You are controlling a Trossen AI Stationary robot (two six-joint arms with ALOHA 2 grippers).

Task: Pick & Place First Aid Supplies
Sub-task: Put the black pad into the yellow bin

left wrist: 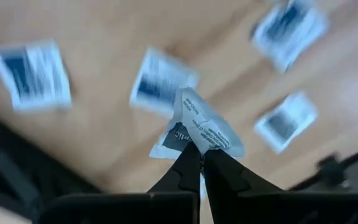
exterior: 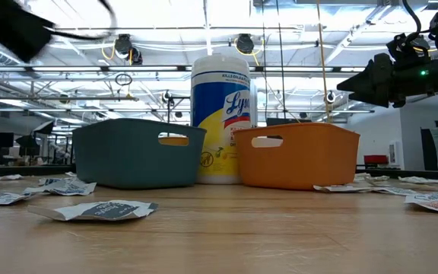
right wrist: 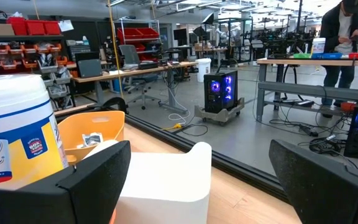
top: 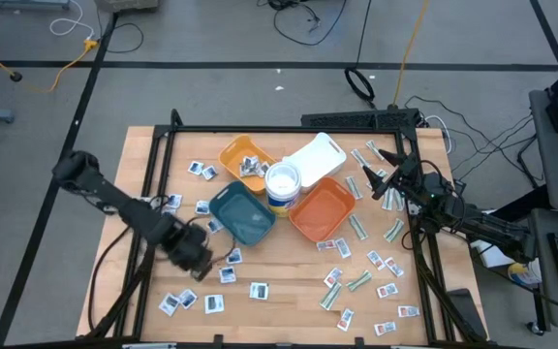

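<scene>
4 trays (top: 243, 215) clustered mid-table around a tub (top: 282, 184), packets (top: 259, 290) scattered on the table (top: 289, 291) around them

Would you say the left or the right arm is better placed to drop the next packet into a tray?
Left, probably. The left gripper is shut on a white packet above the table, near the teal tray. The right gripper hangs open and empty over the table's right side.
</scene>
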